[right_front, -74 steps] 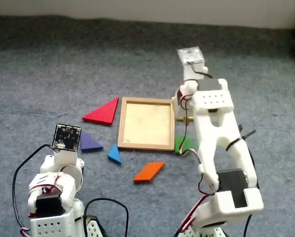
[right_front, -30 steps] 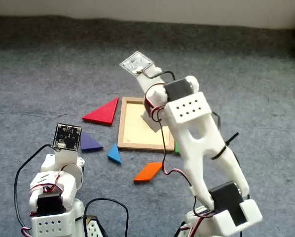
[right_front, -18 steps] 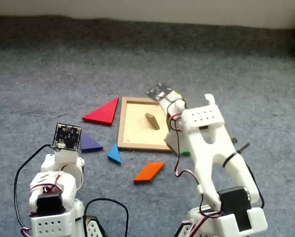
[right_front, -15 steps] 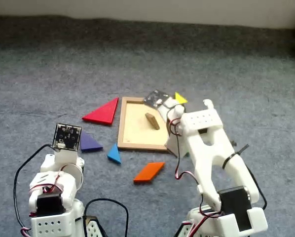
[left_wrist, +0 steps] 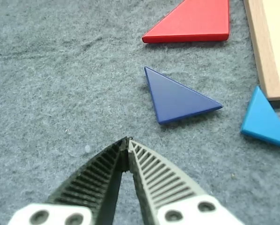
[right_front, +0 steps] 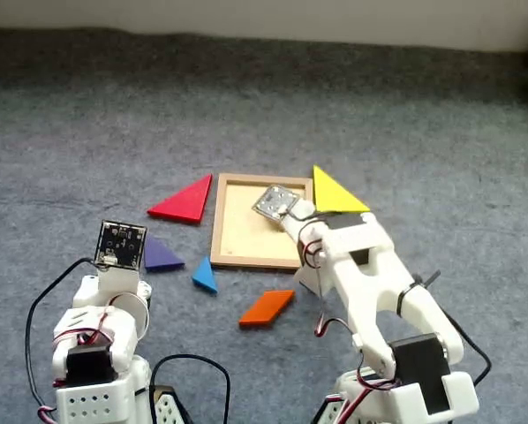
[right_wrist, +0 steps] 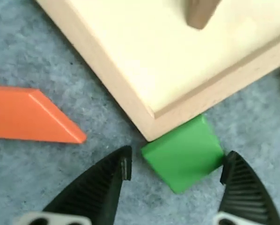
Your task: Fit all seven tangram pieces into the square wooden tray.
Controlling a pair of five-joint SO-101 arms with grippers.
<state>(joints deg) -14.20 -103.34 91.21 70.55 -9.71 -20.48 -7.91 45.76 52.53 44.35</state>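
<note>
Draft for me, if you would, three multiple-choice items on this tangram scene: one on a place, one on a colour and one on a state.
1. Where does the green square lie?
A. On the carpet at an outer corner of the tray, between the fingers of the right end effector
B. Inside the tray
C. Lifted in the air

2. What colour is the triangle nearest the left end effector?
A. Yellow
B. Dark blue
C. Green

3. How do the left end effector's jaws stand?
A. Shut, on nothing
B. Wide open
C. Shut on a piece

Answers:
1 A: the right wrist view shows it on the carpet by the tray's corner, with a finger on either side.
2 B: the left wrist view shows a dark blue one just beyond the tips.
3 A: the tips meet with nothing between them.
</note>
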